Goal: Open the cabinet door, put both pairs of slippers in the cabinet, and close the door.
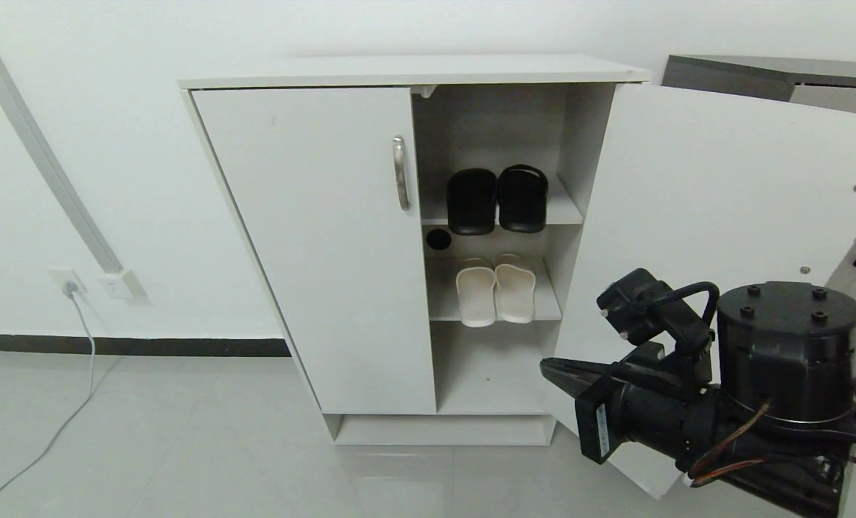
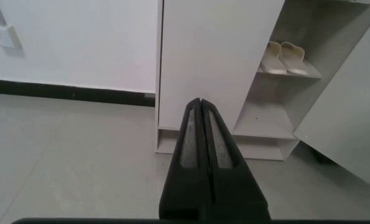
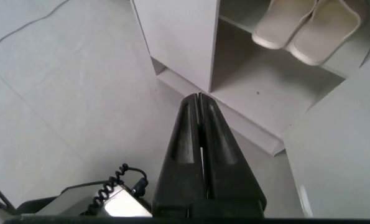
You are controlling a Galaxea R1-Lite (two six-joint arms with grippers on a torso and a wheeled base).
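Observation:
The white cabinet [image 1: 413, 72] stands against the wall with its left door [image 1: 313, 237] closed and its right door [image 1: 716, 216] swung wide open. A pair of black slippers [image 1: 496, 200] lies on the upper shelf. On the shelf below lies a pair of white slippers [image 1: 495, 291], also in the wrist views [image 2: 284, 57] [image 3: 309, 25]. My right gripper [image 1: 549, 368] [image 3: 200, 99] is shut and empty, low beside the open door, in front of the bottom compartment. My left gripper [image 2: 200, 102] is shut and empty, held above the floor facing the closed door.
A metal handle [image 1: 399, 173] runs down the closed door's inner edge. A wall socket [image 1: 68, 284] with a grey cable [image 1: 39, 439] trailing over the floor is at the left. A grey unit [image 1: 773, 75] stands behind the open door. Tiled floor lies before the cabinet.

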